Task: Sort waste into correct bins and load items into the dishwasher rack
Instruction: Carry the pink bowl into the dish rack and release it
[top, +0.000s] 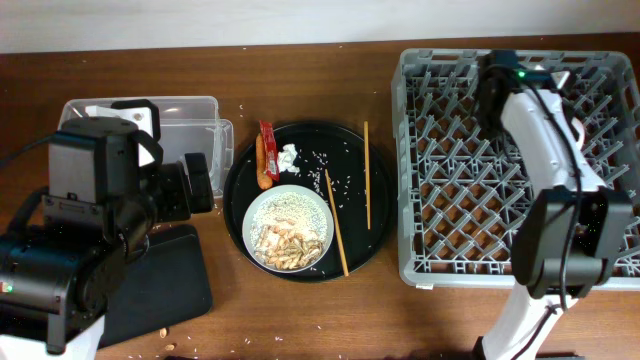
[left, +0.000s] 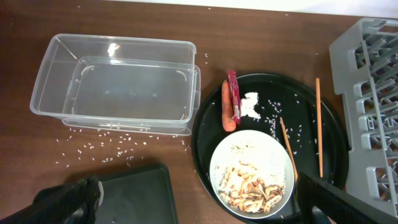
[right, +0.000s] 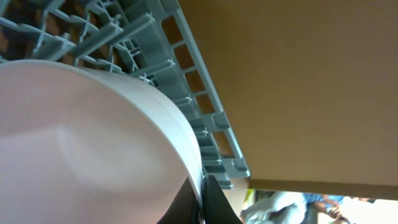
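Observation:
A white bowl (top: 288, 230) of rice and brownish scraps sits on the round black tray (top: 240, 170); it also shows in the left wrist view (left: 252, 171). Beside it lie a red wrapper (left: 234, 99), an orange carrot (left: 227, 115), a white tissue (left: 250, 106) and two chopsticks (left: 287, 146). My left gripper (left: 199, 208) is open and empty, above the gap between the shallow black tray (left: 137, 193) and the bowl. My right gripper (right: 202, 199) is shut on the rim of a pale bowl (right: 81, 137) over the grey rack (top: 450, 170). No blue cup is in view.
The clear tub (left: 118, 87) stands empty at the back left. Loose rice grains (left: 99, 146) lie on the wooden table in front of it and on the round tray. My right arm (top: 545, 140) stretches over the rack's far right part.

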